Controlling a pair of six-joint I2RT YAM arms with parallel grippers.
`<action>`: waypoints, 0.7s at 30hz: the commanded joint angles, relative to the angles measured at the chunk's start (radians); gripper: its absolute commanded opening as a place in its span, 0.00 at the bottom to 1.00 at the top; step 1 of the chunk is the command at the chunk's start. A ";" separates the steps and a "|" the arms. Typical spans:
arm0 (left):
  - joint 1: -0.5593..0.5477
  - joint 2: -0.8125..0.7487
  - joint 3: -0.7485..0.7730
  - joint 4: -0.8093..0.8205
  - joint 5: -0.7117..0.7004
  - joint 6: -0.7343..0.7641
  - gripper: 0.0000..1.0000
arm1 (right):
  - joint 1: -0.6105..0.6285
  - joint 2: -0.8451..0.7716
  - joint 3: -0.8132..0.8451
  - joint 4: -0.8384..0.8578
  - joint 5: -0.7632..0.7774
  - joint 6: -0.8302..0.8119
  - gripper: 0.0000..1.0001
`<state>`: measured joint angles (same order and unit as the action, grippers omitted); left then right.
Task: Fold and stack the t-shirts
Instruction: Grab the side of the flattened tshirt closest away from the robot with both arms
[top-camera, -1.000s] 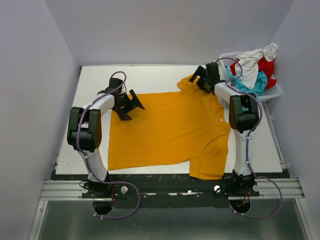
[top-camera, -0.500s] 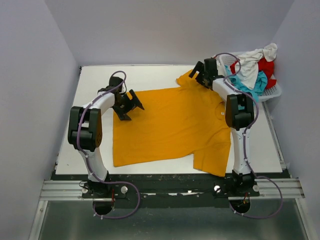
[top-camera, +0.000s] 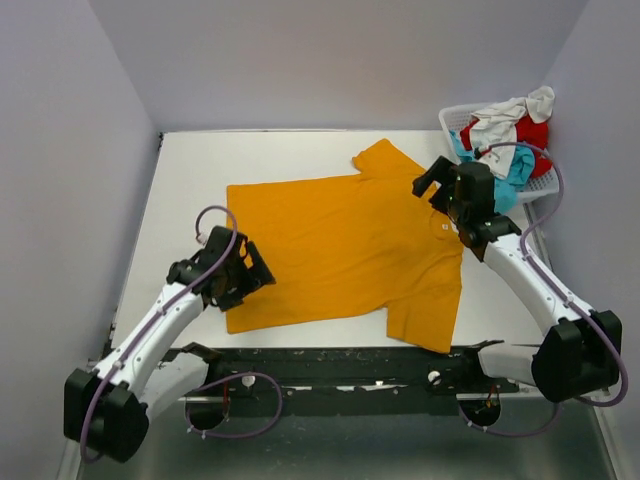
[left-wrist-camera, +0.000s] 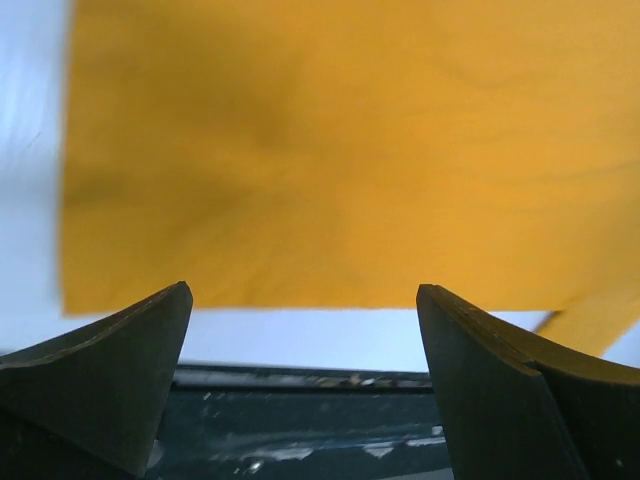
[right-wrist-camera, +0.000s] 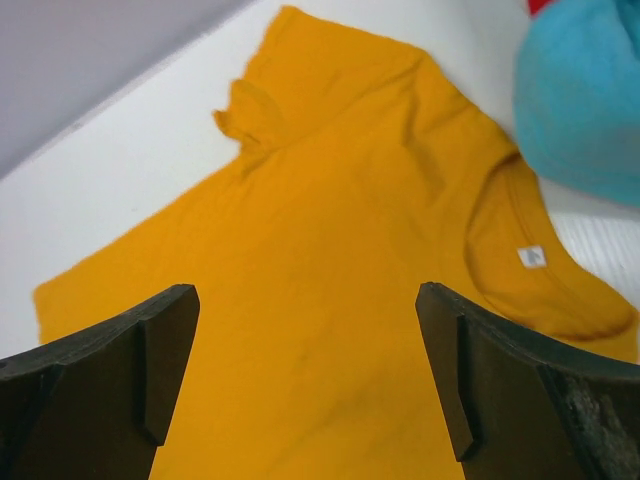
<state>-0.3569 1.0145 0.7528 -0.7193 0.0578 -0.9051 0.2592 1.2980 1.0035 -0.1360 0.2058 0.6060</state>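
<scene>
While the right arm is raised higher over the counter (top-camera: 190, 180), the left claw (top-camera: 255, 275) stands with its jaws spread wide and nothing between them, poised over the near hem corner of the mustard-orange t-shirt (top-camera: 340, 240), close to the counter's near edge and toward its left side. From its wrist camera, the left claw (left-wrist-camera: 303, 290) frames that straight hem edge of the t-shirt (left-wrist-camera: 320, 150) with a bare strip of counter (left-wrist-camera: 300, 325) below it. The right claw (top-camera: 430, 193) is likewise spread and empty, hanging above the shirt's collar end near the counter's right edge. Its wrist view shows the right claw (right-wrist-camera: 305, 290) looking across the t-shirt (right-wrist-camera: 330, 270), with the collar and its small white label (right-wrist-camera: 533, 257) to one side and the far sleeve lying a little rumpled. The shirt is spread flat across the middle of the counter, hem toward the left edge, collar toward the right, one sleeve toward the far edge and the other reaching the near edge. At the far right corner, just beyond the right claw, a white lattice basket (top-camera: 545, 185) holds a heap of other t-shirts: a turquoise one (top-camera: 515, 165), a red one (top-camera: 535, 130) and a white one (top-camera: 500, 125) on top.
</scene>
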 joint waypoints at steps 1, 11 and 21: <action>-0.034 -0.243 -0.172 -0.304 -0.193 -0.235 0.99 | -0.006 -0.037 -0.150 -0.048 0.020 0.036 1.00; -0.031 -0.347 -0.347 -0.167 -0.171 -0.358 0.81 | -0.006 -0.010 -0.160 -0.073 0.031 0.018 1.00; -0.029 -0.217 -0.334 -0.091 -0.271 -0.351 0.50 | -0.007 -0.040 -0.165 -0.110 0.024 0.031 1.00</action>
<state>-0.3874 0.7704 0.4072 -0.8703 -0.1265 -1.2434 0.2523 1.2827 0.8310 -0.2111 0.2138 0.6277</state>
